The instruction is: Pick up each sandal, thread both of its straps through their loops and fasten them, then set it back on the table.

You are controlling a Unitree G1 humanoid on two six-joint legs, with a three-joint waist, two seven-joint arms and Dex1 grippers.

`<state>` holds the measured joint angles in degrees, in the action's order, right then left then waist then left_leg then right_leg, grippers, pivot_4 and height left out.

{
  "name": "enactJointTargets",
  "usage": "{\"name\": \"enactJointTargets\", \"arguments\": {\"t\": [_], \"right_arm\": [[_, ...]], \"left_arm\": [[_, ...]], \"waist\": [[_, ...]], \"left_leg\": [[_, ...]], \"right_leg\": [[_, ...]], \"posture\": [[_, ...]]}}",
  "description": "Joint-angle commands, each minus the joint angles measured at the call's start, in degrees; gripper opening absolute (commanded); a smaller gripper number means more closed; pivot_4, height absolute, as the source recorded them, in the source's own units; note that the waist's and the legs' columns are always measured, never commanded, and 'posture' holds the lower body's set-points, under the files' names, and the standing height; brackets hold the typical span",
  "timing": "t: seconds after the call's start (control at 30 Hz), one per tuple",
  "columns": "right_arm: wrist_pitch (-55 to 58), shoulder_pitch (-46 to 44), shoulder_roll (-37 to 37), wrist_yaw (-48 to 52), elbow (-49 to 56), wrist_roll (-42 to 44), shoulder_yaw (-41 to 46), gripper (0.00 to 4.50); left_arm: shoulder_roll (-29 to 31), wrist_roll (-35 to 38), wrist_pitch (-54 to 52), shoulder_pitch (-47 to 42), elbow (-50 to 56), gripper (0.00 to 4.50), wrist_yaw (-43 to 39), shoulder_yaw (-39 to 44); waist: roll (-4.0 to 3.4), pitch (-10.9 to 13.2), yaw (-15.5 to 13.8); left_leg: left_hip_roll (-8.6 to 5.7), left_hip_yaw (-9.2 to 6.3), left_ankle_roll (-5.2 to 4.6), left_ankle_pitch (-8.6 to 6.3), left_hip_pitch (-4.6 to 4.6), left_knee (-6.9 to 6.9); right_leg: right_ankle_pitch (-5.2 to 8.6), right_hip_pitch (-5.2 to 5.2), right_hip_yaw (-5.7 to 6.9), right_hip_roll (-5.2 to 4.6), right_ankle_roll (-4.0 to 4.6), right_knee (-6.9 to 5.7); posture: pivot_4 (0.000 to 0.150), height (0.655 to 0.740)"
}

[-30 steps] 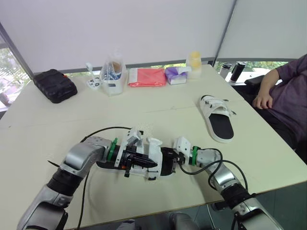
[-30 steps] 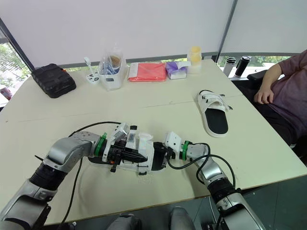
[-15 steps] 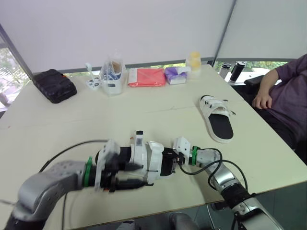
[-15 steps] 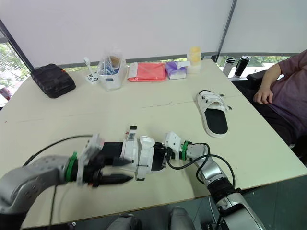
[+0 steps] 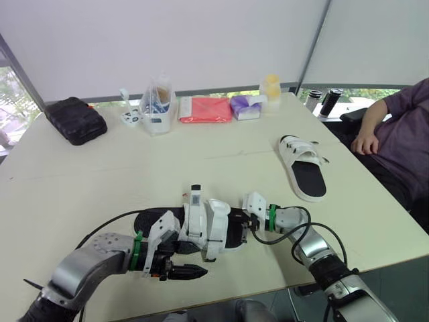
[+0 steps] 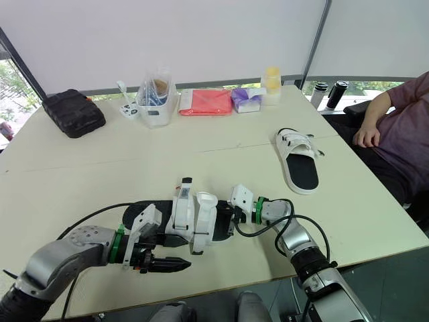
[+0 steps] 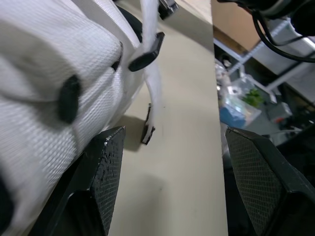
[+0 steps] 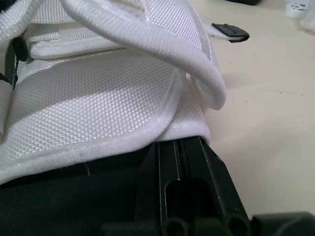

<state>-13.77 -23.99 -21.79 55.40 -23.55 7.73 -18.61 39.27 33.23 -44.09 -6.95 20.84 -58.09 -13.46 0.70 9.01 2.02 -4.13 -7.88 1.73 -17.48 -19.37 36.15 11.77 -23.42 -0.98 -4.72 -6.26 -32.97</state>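
Currently mid-threading: sandal flat on the table near the front edge, the right gripper shut at the edge of its white strap. Beside a loose strap, spread wide and empty: left gripper. Likely next: closing on that strap end, then threading it through.

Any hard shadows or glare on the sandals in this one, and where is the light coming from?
Left eye view: daylight through the blinds behind the table, no glare on the far sandal. Left wrist view: the near sandal throws a soft shadow on the table. Right wrist view: its white straps are evenly lit.
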Motion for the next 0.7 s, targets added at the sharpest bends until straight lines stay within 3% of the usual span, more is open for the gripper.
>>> {"name": "enactJointTargets", "arguments": {"t": [0.03, 0.07, 0.17, 0.33, 0.5, 0.7], "right_arm": [[5.97, 3.77, -2.3, -1.65, -6.83, -5.75, -1.65, 0.0], [6.09, 3.82, -2.24, -1.9, -6.76, -5.69, -1.53, 0.0], [6.18, 4.02, -2.2, -2.28, -6.56, -5.76, -1.36, 0.0], [6.36, 4.15, -2.19, -2.54, -6.25, -5.75, -1.03, 0.0], [6.27, 3.78, -2.29, -2.56, -6.74, -5.75, -1.08, 0.0], [6.12, 2.77, -2.15, -2.33, -7.67, -5.81, -1.48, 0.0]], "left_arm": [[-1.47, -1.41, 1.57, -2.97, -1.47, 3.31, -1.63, -2.86], [-2.17, -1.96, 1.85, -3.81, -2.05, 3.31, -1.72, -3.77], [-5.1, -3.78, 1.99, -6.22, -4.23, 2.5, -0.48, -6.37], [-7.24, -5.01, 1.74, -7.35, -5.91, 0.05, 1.12, -5.73], [-3.13, 1.03, -4.57, -6.02, -0.34, 0.05, -1.88, -2.74], [8.7, 9.73, -9.43, -3.68, 8.55, 0.05, -11.83, -0.78]], "waist": [[0.07, -0.02, -0.52], [0.06, -0.01, -0.74], [-0.01, -0.01, -1.07], [-0.03, -0.02, -1.25], [-0.04, -0.01, -1.19], [-0.08, 0.05, -0.86]], "left_leg": [[0.0, -0.01, 0.01, 0.0, 0.0, 0.02], [0.04, -0.01, 0.06, -0.04, 0.0, 0.0], [0.08, -0.02, 0.14, -0.08, 0.0, 0.0], [0.05, 0.0, 0.11, -0.06, 0.0, 0.02], [0.05, -0.01, 0.14, -0.08, -0.03, 0.02], [0.06, -0.01, -0.04, 0.02, 0.04, -0.03]], "right_leg": [[0.01, -0.02, 0.0, -0.01, 0.01, -0.12], [0.02, -0.01, 0.0, 0.0, 0.01, -0.12], [0.04, 0.04, 0.02, 0.05, 0.01, -0.13], [0.03, 0.09, 0.03, 0.07, 0.01, -0.13], [0.04, 0.16, 0.03, 0.05, 0.01, -0.14], [0.03, -0.1, 0.04, 0.09, 0.02, -0.21]], "posture": [[0.15, 0.74], [0.15, 0.74], [0.15, 0.74], [0.15, 0.74], [0.15, 0.74], [0.15, 0.74]]}}
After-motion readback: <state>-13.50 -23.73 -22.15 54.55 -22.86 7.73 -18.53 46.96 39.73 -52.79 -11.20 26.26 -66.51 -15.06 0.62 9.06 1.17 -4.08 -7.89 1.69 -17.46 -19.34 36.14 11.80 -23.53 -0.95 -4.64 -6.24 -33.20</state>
